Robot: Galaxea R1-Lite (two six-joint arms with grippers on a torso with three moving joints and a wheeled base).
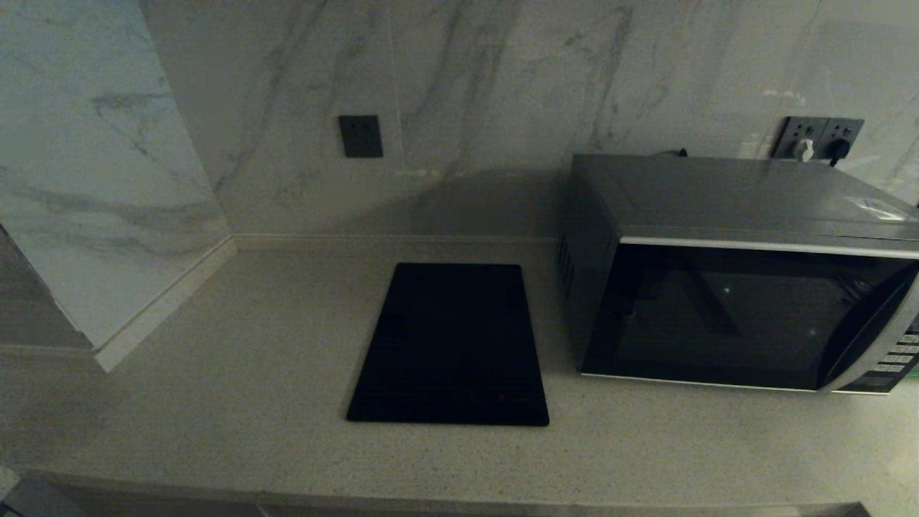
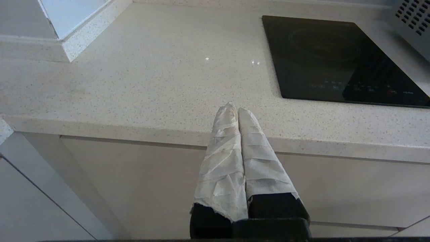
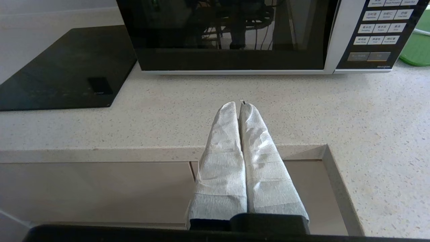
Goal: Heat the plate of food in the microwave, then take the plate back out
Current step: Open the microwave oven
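Observation:
The silver-grey microwave (image 1: 739,273) stands at the right of the counter with its black glass door closed; its door (image 3: 228,33) and keypad (image 3: 381,30) show across the top of the right wrist view. The plate of food is out of view. My left gripper (image 2: 234,108) hangs shut and empty at the counter's front edge, left of the black slab. My right gripper (image 3: 239,105) is shut and empty too, over the counter's front edge in front of the microwave door. Neither arm shows in the head view.
A flat black rectangular slab (image 1: 451,345) lies on the speckled counter (image 1: 251,359) left of the microwave. A green tray (image 3: 418,47) peeks out beyond the microwave's keypad side. A marble pillar (image 1: 93,179) juts out at the left. Wall sockets (image 1: 818,140) sit behind the microwave.

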